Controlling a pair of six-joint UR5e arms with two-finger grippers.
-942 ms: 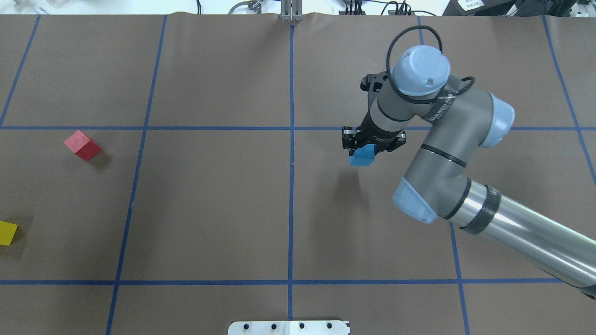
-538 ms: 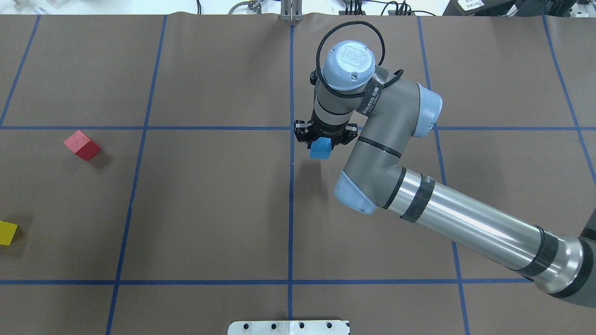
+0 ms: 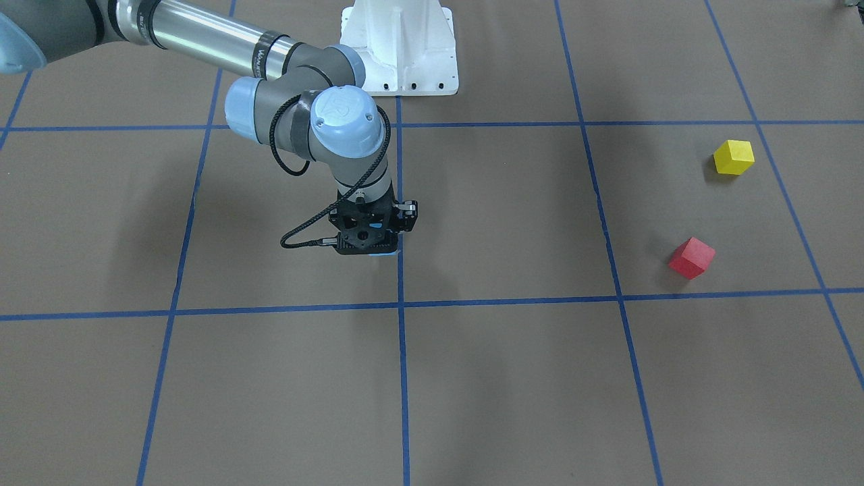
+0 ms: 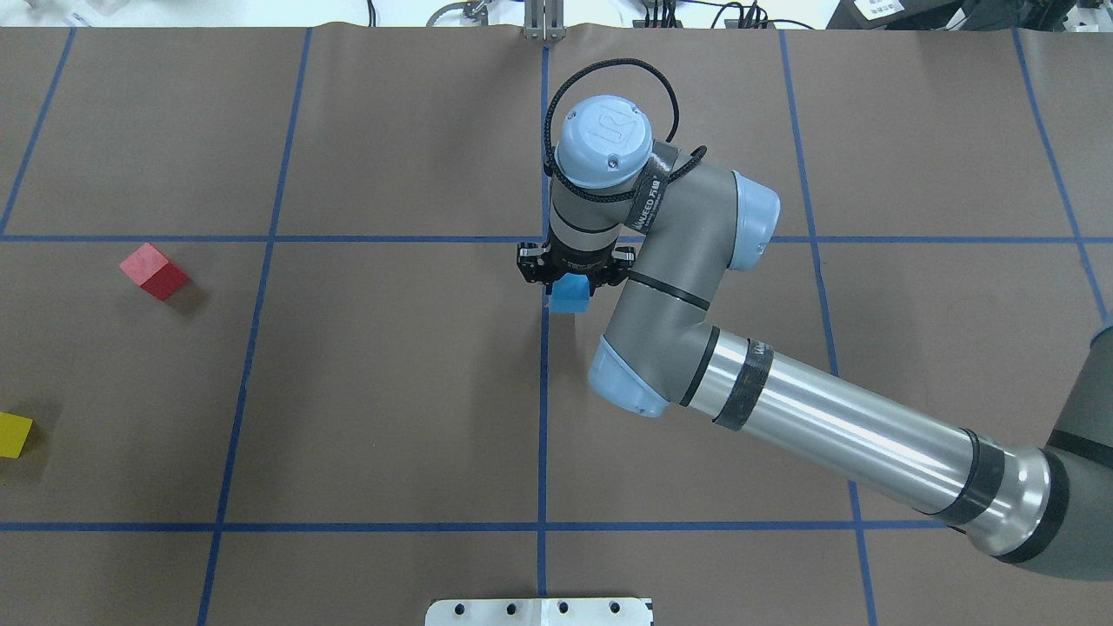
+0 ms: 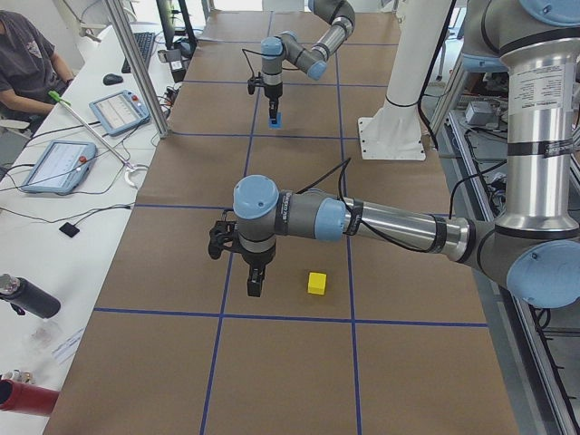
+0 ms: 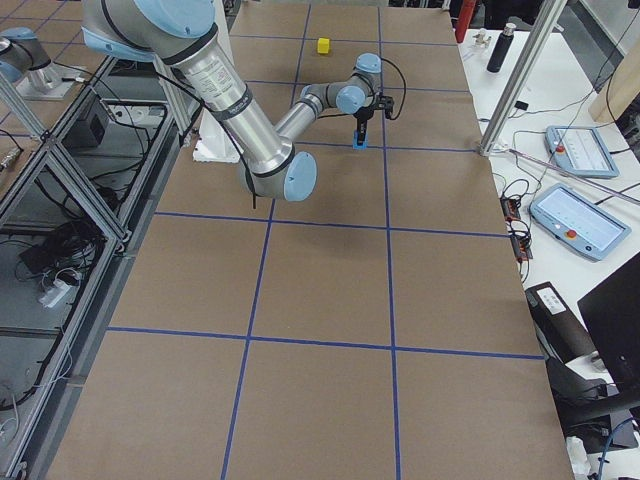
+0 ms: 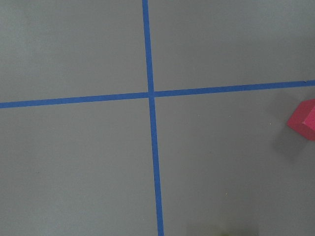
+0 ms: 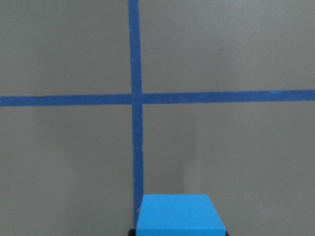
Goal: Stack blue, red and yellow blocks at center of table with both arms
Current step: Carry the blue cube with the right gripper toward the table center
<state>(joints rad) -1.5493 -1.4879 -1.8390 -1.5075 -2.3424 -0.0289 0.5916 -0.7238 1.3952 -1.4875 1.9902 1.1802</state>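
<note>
We hold blue block [image 4: 569,296] in right gripper [image 4: 569,282], jaws clamped on it, over centre tape line [image 4: 543,409]: stack base goes here. Red block [image 4: 154,271] and yellow block [image 4: 15,435] sit well left of line, prob. for left gripper [image 5: 256,283]; its jaws, can't tell.

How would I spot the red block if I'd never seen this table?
On the brown table gridded with blue tape, look at the robot's left half. The red block sits free on the paper, askew to the lines. It is the only red thing: the yellow block lies farther toward the table's end, and the blue block is held in the right gripper at centre.
</note>
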